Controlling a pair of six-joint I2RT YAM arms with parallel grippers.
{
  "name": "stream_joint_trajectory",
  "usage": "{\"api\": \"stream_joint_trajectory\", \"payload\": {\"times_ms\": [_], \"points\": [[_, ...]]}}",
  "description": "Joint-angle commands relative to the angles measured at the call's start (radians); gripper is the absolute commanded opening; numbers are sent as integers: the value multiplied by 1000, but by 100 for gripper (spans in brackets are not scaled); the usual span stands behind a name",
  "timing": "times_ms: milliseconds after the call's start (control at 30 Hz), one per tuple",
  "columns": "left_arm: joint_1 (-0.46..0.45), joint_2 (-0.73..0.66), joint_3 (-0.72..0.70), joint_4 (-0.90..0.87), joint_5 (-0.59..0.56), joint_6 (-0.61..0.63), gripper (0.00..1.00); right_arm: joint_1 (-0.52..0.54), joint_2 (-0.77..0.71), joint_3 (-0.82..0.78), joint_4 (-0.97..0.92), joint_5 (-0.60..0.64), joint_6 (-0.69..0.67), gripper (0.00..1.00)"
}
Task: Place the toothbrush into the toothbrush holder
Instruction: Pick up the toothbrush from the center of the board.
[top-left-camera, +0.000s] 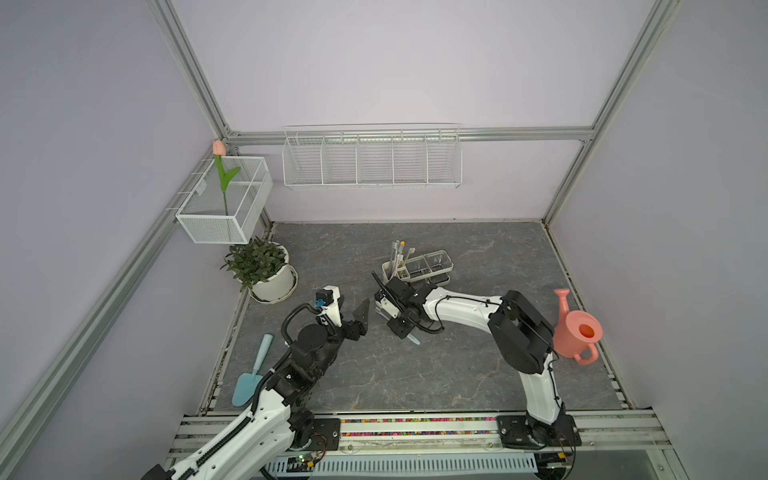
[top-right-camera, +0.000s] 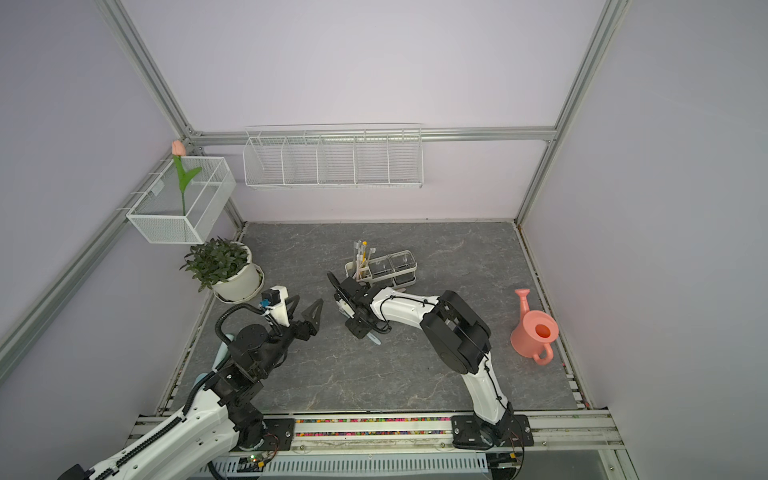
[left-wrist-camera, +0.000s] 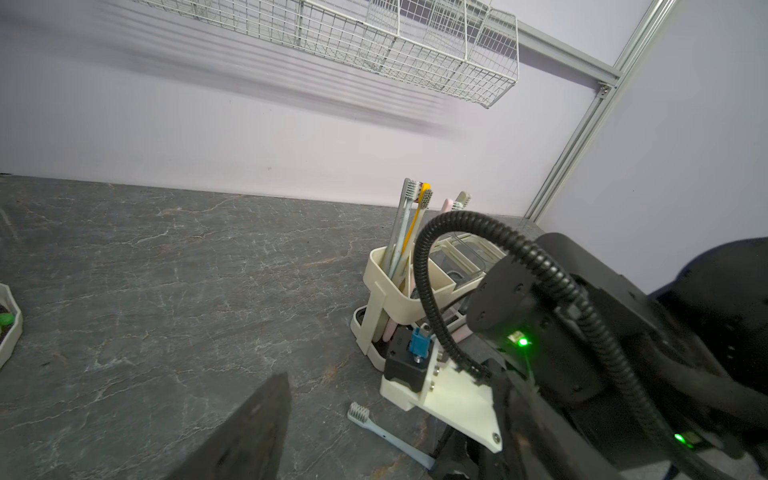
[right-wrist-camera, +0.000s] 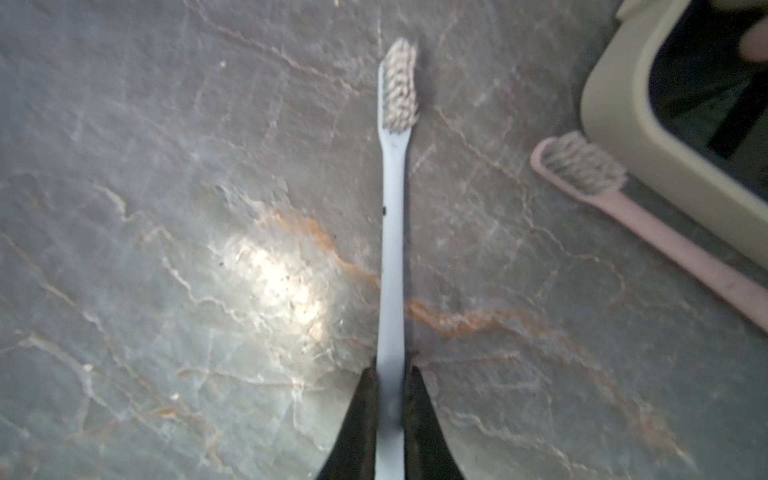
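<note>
A pale blue toothbrush (right-wrist-camera: 390, 249) lies low along the grey slab, bristles up, and my right gripper (right-wrist-camera: 390, 374) is shut on its handle. Its tail end pokes out from under the right wrist in both top views (top-left-camera: 414, 340) (top-right-camera: 375, 340). The cream toothbrush holder (top-left-camera: 419, 266) (top-right-camera: 382, 266) (left-wrist-camera: 390, 286) stands just behind that wrist, with several brushes (left-wrist-camera: 409, 224) upright in its white compartment. A pink toothbrush (right-wrist-camera: 648, 232) lies against the holder's base. My left gripper (top-right-camera: 305, 307) hovers open and empty to the left; both fingers show in its wrist view.
A potted plant (top-left-camera: 266, 270) sits at the back left, with a blue trowel (top-left-camera: 251, 374) near the left edge. A pink watering can (top-left-camera: 575, 328) stands at the right. White wire baskets (top-left-camera: 372, 160) (top-left-camera: 224, 203) hang on the walls, one holding a tulip.
</note>
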Motion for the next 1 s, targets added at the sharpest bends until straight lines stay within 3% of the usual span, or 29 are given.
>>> {"api": "stream_joint_trajectory", "payload": {"times_ms": [0, 300, 667, 967], "points": [[-2, -4, 7, -8, -37, -29, 81, -15, -61, -54, 47, -34, 37, 8], [8, 94, 32, 7, 4, -61, 85, -24, -173, -130, 134, -19, 67, 8], [122, 286, 64, 123, 348, -117, 85, -22, -338, -274, 298, 16, 55, 9], [122, 457, 95, 254, 503, -181, 85, -12, -414, -329, 365, 19, 45, 9]]}}
